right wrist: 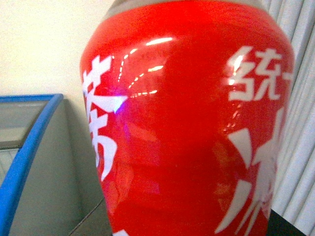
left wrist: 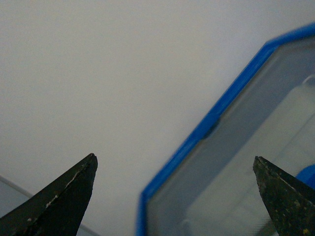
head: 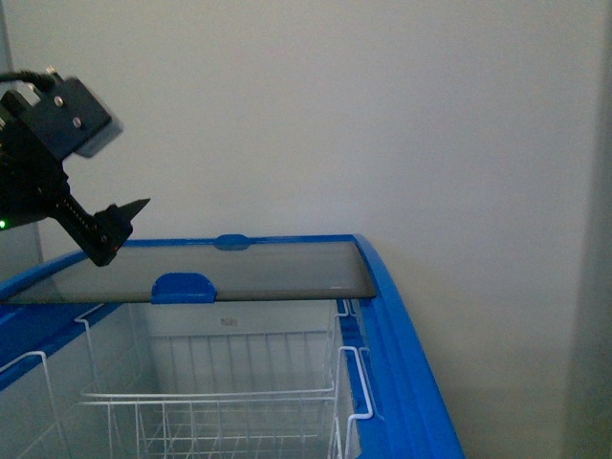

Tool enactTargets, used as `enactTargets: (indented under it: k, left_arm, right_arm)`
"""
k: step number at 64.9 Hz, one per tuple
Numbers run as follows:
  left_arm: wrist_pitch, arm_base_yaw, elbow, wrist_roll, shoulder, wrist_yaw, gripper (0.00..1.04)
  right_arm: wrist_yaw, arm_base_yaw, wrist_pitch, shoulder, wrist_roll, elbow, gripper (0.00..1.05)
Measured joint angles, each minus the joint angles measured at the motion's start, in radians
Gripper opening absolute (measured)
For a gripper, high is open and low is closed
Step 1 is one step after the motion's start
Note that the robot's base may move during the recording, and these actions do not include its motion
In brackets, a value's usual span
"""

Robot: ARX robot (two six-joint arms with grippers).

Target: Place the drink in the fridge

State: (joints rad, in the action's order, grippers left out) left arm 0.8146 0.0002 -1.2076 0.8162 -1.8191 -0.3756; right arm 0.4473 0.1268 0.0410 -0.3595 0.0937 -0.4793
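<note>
Saw only drink (right wrist: 187, 123) label in R wrist view; couldn't tell right gripper's grip. Found left gripper (left wrist: 174, 157) spread, empty, front view's 9 o'clock, over fridge (head: 402, 316).

Only readable lettering is on the drink (right wrist: 187, 123): big white Chinese characters on its red label (right wrist: 162, 162). The top one reads 統; the others are cropped. The sticker (head: 229, 322) inside the fridge (head: 402, 325) is too tiny to read.
</note>
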Motion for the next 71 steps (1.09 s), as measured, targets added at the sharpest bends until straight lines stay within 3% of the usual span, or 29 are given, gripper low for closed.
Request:
enactTargets:
  k: [12,24,35,45,48,49,57,68,71]
  left_arm:
    - [-0.187,0.002,0.135,-0.417,0.187,-0.034,0.97]
    - [-0.36,0.074,0.264,-0.759,0.415,-0.079,0.97]
    - [-0.509,0.137,0.403,-0.879,0.645,-0.145,0.97]
    - [-0.695,0.222,0.558,-0.949,0.939,-0.274,0.97]
    - [-0.703,0.22,0.595,-0.936,1.012,-0.215,0.93]
    - [-0.692,0.209,0.621,-0.917,1.05,-0.118,0.89]
    - [-0.71,0.189,0.758,-0.86,1.251,0.138,0.72]
    - [-0.8,0.156,0.935,-0.837,1.501,0.226,0.47]
    - [-0.838,0.132,0.956,-0.834,1.55,0.253,0.41]
  right_arm:
    - [0.001,0.0,0.0,0.0,0.0,0.0,0.36]
    - [0.001,0.0,0.0,0.0,0.0,0.0,0.36]
    - [0.001,0.0,0.0,0.0,0.0,0.0,0.36]
    - [0.001,0.0,0.0,0.0,0.0,0.0,0.36]
    - [0.001,0.0,0.0,0.0,0.0,0.0,0.36]
    - [0.001,0.0,0.0,0.0,0.0,0.0,0.36]
    - [-0.001,0.0,0.0,0.0,0.0,0.0,0.36]
    - [0.001,-0.001,0.0,0.0,0.0,0.0,0.36]
    - [-0.045,-0.016,-0.039,-0.011,-0.008,-0.012,0.36]
